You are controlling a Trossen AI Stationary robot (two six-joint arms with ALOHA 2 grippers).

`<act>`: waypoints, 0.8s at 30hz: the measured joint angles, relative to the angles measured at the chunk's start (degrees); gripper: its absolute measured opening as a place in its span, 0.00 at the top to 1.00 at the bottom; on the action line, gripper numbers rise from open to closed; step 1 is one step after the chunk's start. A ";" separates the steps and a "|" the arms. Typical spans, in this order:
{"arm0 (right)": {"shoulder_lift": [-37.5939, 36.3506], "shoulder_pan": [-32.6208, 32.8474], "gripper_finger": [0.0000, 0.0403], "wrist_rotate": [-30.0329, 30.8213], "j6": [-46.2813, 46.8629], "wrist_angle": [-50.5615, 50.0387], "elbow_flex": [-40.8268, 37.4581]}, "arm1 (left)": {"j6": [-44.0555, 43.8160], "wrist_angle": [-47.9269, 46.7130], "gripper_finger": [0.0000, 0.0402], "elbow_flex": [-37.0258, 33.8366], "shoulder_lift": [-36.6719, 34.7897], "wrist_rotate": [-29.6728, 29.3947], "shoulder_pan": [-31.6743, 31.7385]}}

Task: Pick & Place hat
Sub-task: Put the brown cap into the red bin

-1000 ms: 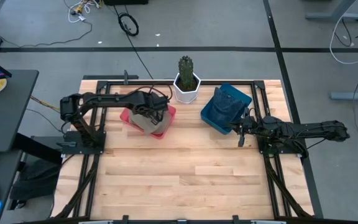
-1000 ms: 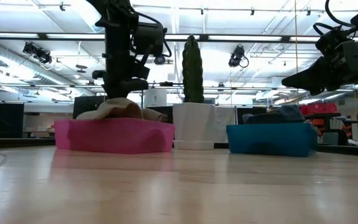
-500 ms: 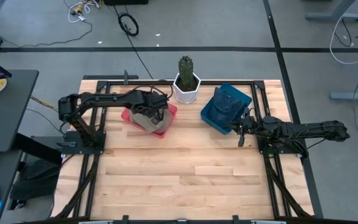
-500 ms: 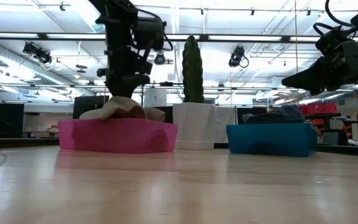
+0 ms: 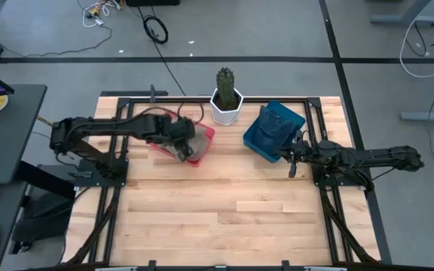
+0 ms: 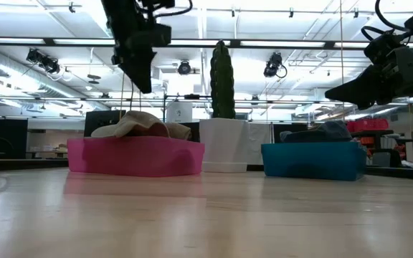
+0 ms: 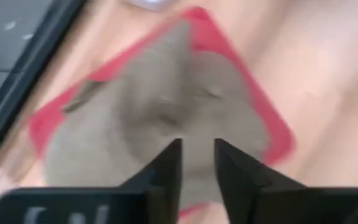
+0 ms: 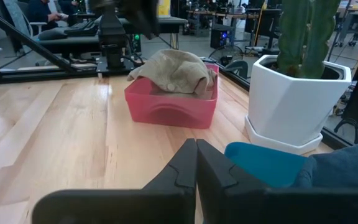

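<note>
A beige hat (image 6: 140, 125) lies crumpled in the pink bin (image 6: 131, 158) at the table's far left, its crown above the rim; it also shows in the left wrist view (image 7: 160, 99) and the right wrist view (image 8: 174, 70). My left gripper (image 6: 139, 80) hangs clear above the hat, pointing steeply down, fingers (image 7: 168, 167) a little apart with nothing between them. My right gripper (image 5: 292, 164) stays shut and level beside the blue bin (image 5: 271, 135), at the right.
A cactus in a white pot (image 5: 226, 104) stands between the two bins at the far edge. The blue bin (image 6: 310, 160) holds dark blue cloth (image 5: 279, 124). Black frame rails (image 5: 119, 181) run along the table's sides. Bare wood (image 5: 224, 211) fills the near half.
My left gripper has risen off the hat, tipping as it went. The hat has stayed in the pink bin.
</note>
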 joint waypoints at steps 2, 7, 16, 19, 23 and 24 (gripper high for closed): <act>0.00 0.01 0.98 0.01 0.00 0.00 0.00 | 1.87 -0.24 0.85 0.00 0.11 2.13 -1.72; -0.02 0.02 0.98 0.02 0.00 0.00 0.00 | 2.07 -0.51 0.98 -0.53 0.24 2.99 -4.34; -0.02 0.00 0.98 0.00 0.00 0.00 0.00 | -1.04 -1.62 0.99 -6.99 0.28 5.52 -3.76; -0.01 0.00 0.98 0.01 0.00 0.00 0.00 | -0.93 1.83 0.99 -10.22 0.28 6.14 -2.09; -0.01 0.00 0.98 0.01 0.00 0.00 0.00 | -0.50 7.18 0.99 -13.62 0.35 7.96 0.53; -0.02 0.02 0.98 0.00 0.00 0.00 0.00 | -0.74 8.42 0.99 -14.10 0.35 7.96 1.11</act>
